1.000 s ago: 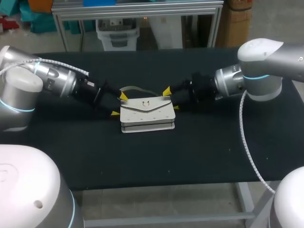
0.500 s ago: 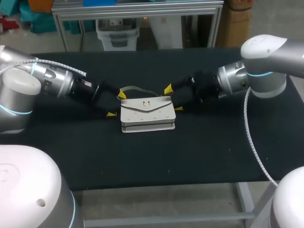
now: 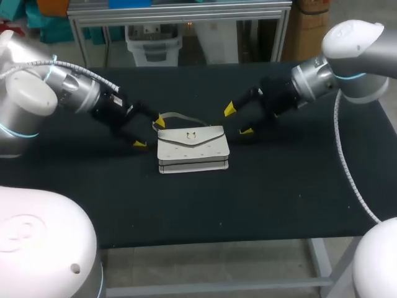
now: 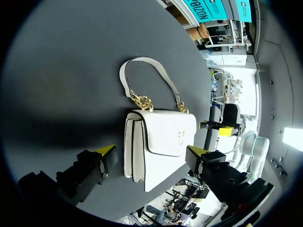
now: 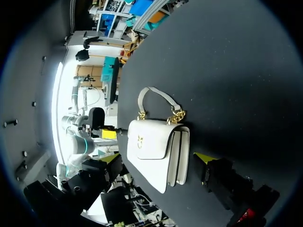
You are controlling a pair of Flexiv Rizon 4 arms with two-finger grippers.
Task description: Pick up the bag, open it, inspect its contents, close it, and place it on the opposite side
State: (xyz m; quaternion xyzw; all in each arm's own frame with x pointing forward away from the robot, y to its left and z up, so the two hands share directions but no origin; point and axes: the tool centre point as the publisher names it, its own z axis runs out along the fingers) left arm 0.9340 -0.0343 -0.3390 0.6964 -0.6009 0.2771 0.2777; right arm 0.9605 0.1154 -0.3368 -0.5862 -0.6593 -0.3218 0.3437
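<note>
Bag: white bag [image 3: 192,149] laid flat mid-bench; judged light, stiff-sided
Hold: best taken by its thin handle [image 4: 136,58]
Tools: left tool [image 3: 149,133] and right tool [image 3: 238,120] spread, nothing pinched

You see a bag [image 3: 192,149] of smooth white leather-like material with a soft sheen, and its handle [image 4: 142,66] looks the same. Where the handle meets the bag, the chain links [image 4: 142,101] are glossy gold metal, like the clasp [image 4: 180,136] on the bag's flap. Under the bag, the table [image 3: 248,198] has a matt black cloth-like cover. Either side of the bag, the left gripper [image 3: 149,133] and right gripper [image 3: 238,120] look matt black with yellow plastic-looking tips. The left arm [image 3: 37,99] and right arm [image 3: 353,43] have smooth, glossy shells.
</note>
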